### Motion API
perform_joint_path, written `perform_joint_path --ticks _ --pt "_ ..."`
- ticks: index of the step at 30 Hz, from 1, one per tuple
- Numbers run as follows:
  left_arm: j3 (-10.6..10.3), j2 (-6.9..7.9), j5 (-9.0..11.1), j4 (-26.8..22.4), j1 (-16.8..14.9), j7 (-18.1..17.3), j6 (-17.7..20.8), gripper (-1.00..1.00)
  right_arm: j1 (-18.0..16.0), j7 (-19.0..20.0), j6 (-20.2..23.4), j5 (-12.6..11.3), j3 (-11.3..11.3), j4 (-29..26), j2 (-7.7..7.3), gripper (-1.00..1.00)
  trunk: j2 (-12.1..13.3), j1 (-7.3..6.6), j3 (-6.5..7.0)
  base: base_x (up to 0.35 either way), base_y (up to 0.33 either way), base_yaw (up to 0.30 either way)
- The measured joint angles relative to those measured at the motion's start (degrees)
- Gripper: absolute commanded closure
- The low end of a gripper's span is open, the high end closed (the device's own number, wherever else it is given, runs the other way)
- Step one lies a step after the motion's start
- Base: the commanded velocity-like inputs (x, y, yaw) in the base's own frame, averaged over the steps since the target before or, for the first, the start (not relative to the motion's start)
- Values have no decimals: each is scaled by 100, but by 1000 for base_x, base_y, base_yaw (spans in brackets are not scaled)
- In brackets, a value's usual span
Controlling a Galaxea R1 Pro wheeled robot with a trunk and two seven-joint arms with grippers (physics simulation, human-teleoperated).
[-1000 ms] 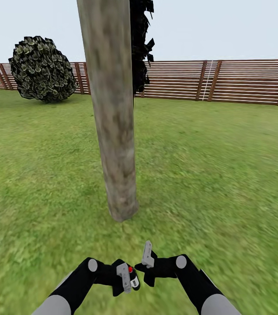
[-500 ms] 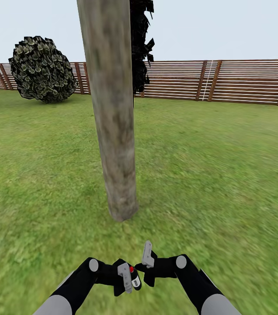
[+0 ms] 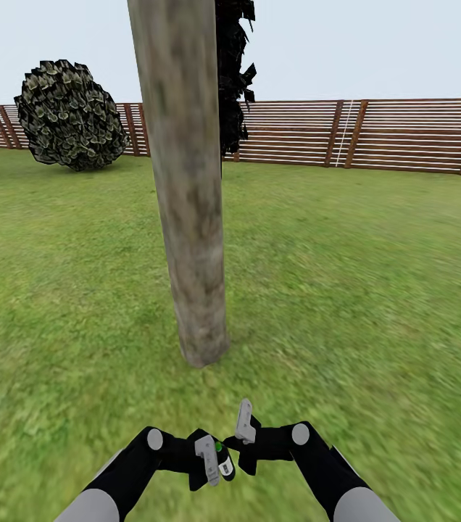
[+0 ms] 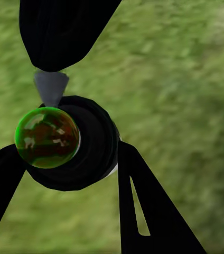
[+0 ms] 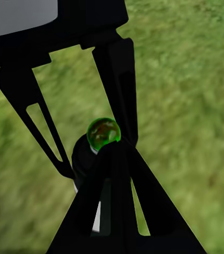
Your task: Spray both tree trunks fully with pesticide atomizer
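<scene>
Head view down over lawn (image 3: 375, 290); both wrist views close above it.

Green lawn (image 3: 375, 290), thick tree trunk (image 3: 187, 217) rooted in it, round bush (image 3: 69, 116) seemingly at fence (image 3: 375, 134)

My arms are pale grey near the body, turning glossy black toward the wrists, each with a round grey cap at the joint. My left gripper (image 3: 212, 458) and right gripper (image 3: 245, 428) have light grey blocks on the back; up close the fingers look black, with long narrow slots cut through.
</scene>
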Motion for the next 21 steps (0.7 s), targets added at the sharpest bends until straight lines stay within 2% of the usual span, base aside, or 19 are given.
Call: perform_joint_path --ticks 15,19,21 --pt "3 36 -1 65 6 10 -1 100 0 0 0 0 0 0 0 100 0 0 0 0 0 0" --pt "0 98 -54 93 13 23 0 100 0 -2 0 0 0 0 0 100 0 0 0 0 0 0" --pt "-1 218 -78 98 17 28 1 100 0 -3 0 0 0 0 0 100 0 0 0 0 0 0"
